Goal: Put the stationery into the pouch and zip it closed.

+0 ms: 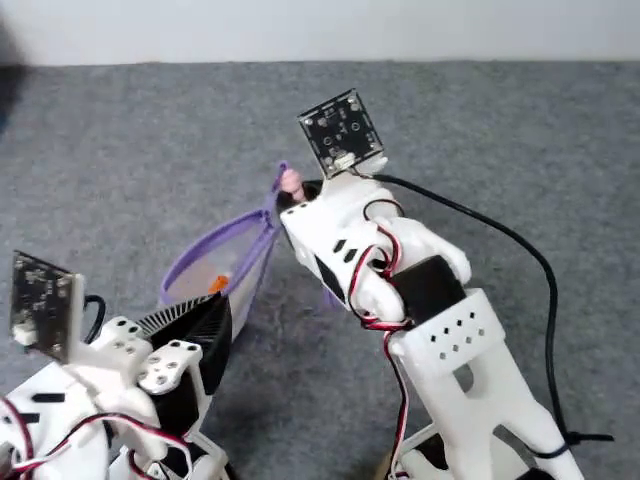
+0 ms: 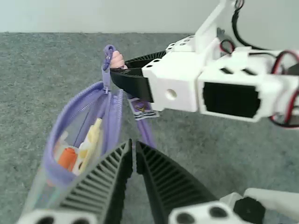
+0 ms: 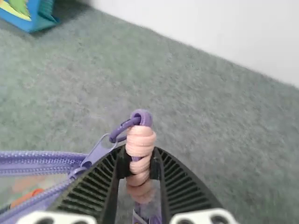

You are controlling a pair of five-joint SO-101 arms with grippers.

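Pinching the pink coiled zip charm (image 3: 139,140), the right claw (image 3: 138,158) covers the clear purple-edged pouch's (image 1: 213,268) far end on grey carpet (image 1: 480,140). The left claw (image 2: 134,145) is shut beside the pouch, with blurred orange and yellow stationery (image 2: 88,145) inside.

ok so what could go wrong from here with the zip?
1. The right claw grips only the pink charm, not the slider; the charm may slip out or pull the slider askew.
2. The left claw seems to pinch just a thin edge of the pouch; if that slips, the pouch drags along instead of zipping.
3. A yellow item sits near the open zipper and could snag.
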